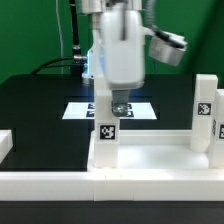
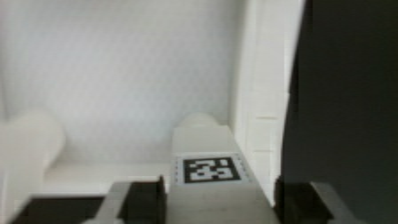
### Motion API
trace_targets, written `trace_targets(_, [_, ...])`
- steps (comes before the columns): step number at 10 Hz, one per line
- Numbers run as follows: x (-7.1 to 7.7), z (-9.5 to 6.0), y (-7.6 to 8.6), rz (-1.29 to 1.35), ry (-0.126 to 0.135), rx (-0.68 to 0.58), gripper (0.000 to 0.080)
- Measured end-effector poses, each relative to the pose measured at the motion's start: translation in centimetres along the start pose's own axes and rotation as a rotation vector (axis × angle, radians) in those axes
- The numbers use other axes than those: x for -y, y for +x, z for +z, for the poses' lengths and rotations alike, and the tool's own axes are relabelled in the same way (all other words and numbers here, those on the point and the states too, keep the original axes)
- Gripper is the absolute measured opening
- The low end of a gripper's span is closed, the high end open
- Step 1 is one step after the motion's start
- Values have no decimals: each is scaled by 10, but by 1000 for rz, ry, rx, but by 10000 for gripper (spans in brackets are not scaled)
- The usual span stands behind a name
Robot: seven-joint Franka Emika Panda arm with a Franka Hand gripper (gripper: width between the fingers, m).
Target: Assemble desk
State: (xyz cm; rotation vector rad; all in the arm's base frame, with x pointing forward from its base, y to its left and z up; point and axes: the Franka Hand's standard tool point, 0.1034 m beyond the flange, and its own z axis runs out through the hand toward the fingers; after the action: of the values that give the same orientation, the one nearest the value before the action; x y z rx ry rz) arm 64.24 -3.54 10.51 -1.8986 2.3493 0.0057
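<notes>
My pincer [image 1: 119, 106] pinches a tagged leg [image 1: 107, 143] standing upright at a corner of the desk top [image 1: 150, 158], itself near the table's [image 1: 40, 110] front edge; a crooked pull could jam or tip it; black table, green backdrop [image 1: 30, 30], marker board [image 1: 80, 110] behind.

Fingertips [image 2: 139, 203]: in sight at the wrist view's edge; contact with the leg [image 2: 210, 160] cannot be told.
Arm [image 1: 120, 40]: cropped at 12 o'clock, exterior view.
Tag [image 2: 212, 169]: sharp.
</notes>
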Motion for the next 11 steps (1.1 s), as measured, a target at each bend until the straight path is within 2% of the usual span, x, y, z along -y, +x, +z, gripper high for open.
trace_targets(2, [4, 0, 0, 266, 16, -2, 293])
trace_targets(3, [4, 0, 0, 318, 24, -5, 293])
trace_targets(4, [4, 1, 0, 322, 23, -5, 368])
trace_targets(5, [4, 1, 0, 316, 23, -6, 368])
trace_targets(6, [4, 0, 2, 199, 27, -14, 504])
trace_targets(7, [1, -2, 2, -26, 30, -16, 616])
trace_targets(9, [-1, -9, 0, -318, 40, -12, 643])
trace_targets(11, [-2, -6, 1, -402, 35, -17, 648])
